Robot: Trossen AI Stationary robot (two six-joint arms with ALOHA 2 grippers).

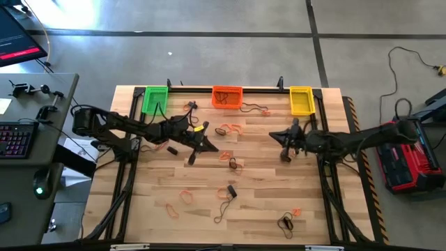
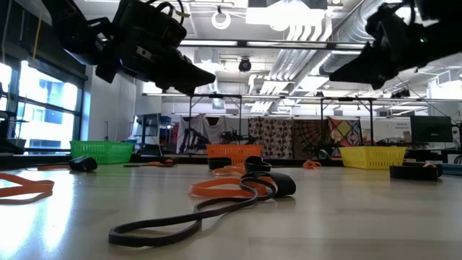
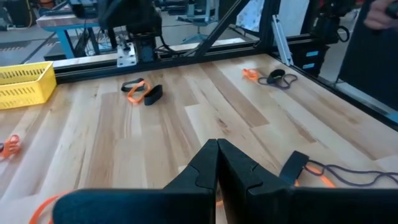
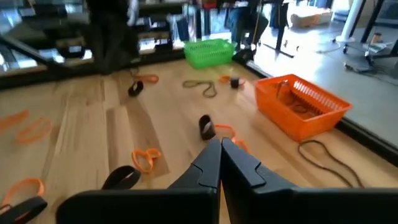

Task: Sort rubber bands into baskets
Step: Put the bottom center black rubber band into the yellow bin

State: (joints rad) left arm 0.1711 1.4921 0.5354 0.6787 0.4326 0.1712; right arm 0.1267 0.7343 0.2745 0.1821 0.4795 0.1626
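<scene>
Bands lie scattered over the pale wooden slatted table (image 1: 265, 202), thin floppy rubber loops in orange, brown and black, while 3 small rectangular plastic mesh baskets stand in a row along its far edge: the green basket (image 1: 155, 98) on the left, the orange basket (image 1: 227, 96) in the middle with a few loops already inside, the yellow basket (image 1: 301, 100) on the right. The left gripper (image 1: 197, 144) hangs above the table left of centre, its fingers clenched on nothing; just beside it lies an orange loop (image 1: 170, 149), and further forward a long dark loop (image 1: 223, 208) trails beside a black one (image 1: 232, 190). The right gripper (image 1: 285, 155) hovers right of centre in front of the yellow basket, likewise closed and empty. These bands look very light, limp and slightly grippy, lying flat on the wood, so a pinch would probably go best where a loop bulges or folds upward, as on the curled black band (image 4: 206, 127), with the fingertips pressed close to the tabletop.
</scene>
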